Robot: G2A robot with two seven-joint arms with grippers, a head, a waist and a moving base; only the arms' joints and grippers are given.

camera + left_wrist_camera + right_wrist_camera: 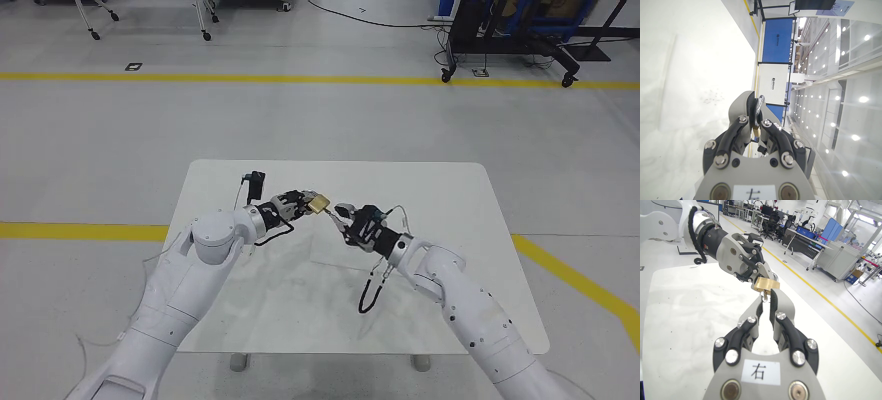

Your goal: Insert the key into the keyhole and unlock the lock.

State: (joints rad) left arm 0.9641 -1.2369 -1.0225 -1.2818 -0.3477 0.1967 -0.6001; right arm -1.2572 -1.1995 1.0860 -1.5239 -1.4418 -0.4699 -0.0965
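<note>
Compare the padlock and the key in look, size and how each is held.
Colour: the padlock is brass-yellow, the key silver.
Size: the padlock is clearly bigger than the key's visible head.
Hold: the padlock is clamped in the left gripper; the key juts from the padlock's keyhole end at the right gripper, whose grip I cannot judge.
Shared: both are metal and off the table.

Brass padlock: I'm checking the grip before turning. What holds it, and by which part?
The left gripper holds the brass padlock at its silver shackle end; its brass body juts out.
</note>
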